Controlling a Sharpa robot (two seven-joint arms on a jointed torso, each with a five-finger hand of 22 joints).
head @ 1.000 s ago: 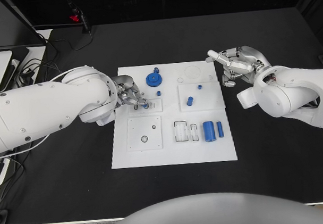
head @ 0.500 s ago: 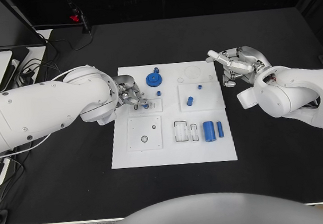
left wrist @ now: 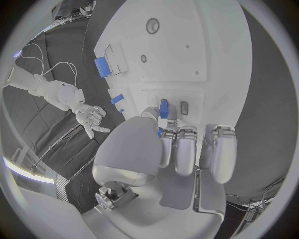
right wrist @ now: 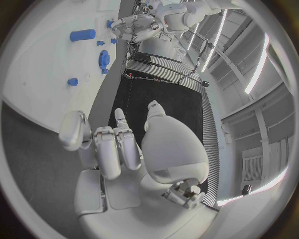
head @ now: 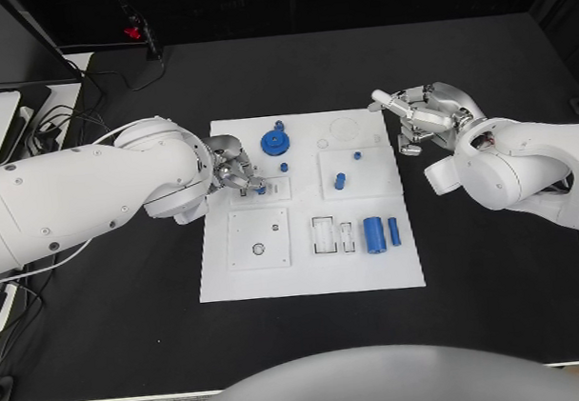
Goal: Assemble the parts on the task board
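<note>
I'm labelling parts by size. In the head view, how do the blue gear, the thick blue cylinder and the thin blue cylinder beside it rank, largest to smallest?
1. Blue gear, widest.
2. Thick blue cylinder, close behind the gear; longer but narrower, so this order is unsure.
3. Thin blue cylinder, clearly smallest.

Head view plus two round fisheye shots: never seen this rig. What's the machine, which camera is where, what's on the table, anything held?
It is a two-armed robot with silver many-fingered hands at a black table. The square picture looks down from its head. Each round picture comes from a camera at one wrist, behind that arm's own robot hand.

On the table lies the white rectangular task board, carrying small blue parts: a blue gear-like disc, a thick blue cylinder and a thinner blue cylinder beside it.

The left robot hand is down on the board, fingers pinching a small blue peg. The right robot hand sits at the board's right edge, fingers apart, holding nothing.
</note>
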